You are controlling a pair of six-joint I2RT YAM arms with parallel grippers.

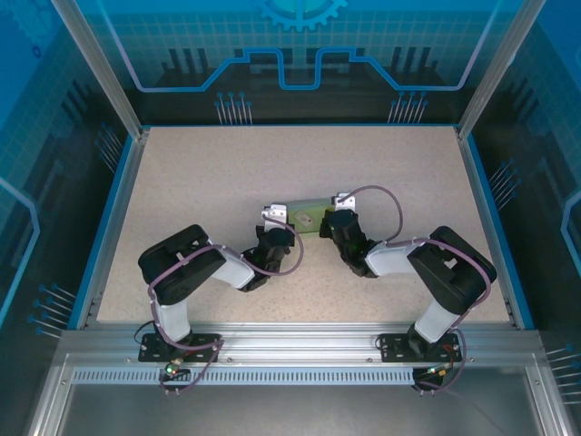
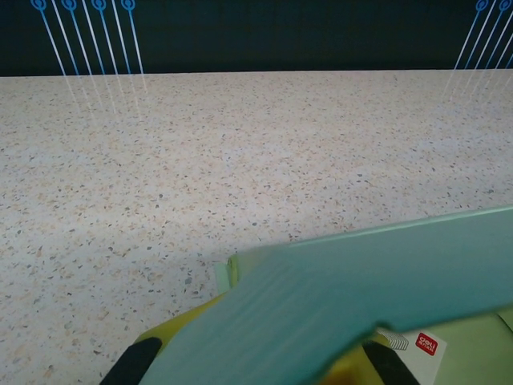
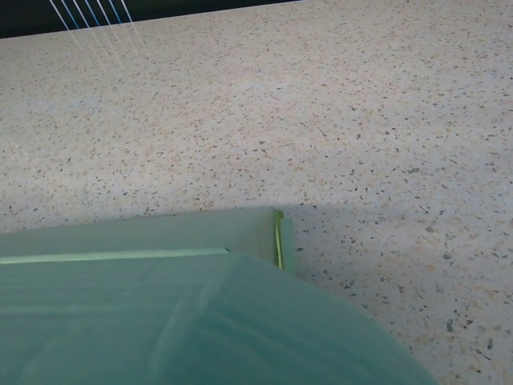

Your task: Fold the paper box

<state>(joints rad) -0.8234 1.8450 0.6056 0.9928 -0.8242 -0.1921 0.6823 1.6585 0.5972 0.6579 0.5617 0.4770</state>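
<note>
A speckled beige desk [image 1: 209,173] sat brightly lit, bordered by a blue rim [image 1: 111,218]. Translucent blue panels [image 1: 300,45] with printed line patterns stood behind it, and an aluminium rail [image 1: 300,341] ran along the front.

Both arms elbowed outward, wrists angled inward, left claw [image 1: 282,222] and right claw [image 1: 332,222] closed

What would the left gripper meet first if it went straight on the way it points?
The paper box: its mint card lies right at the left gripper, across its line. Whether they touch I cannot tell; beyond it comes only the table.
</note>
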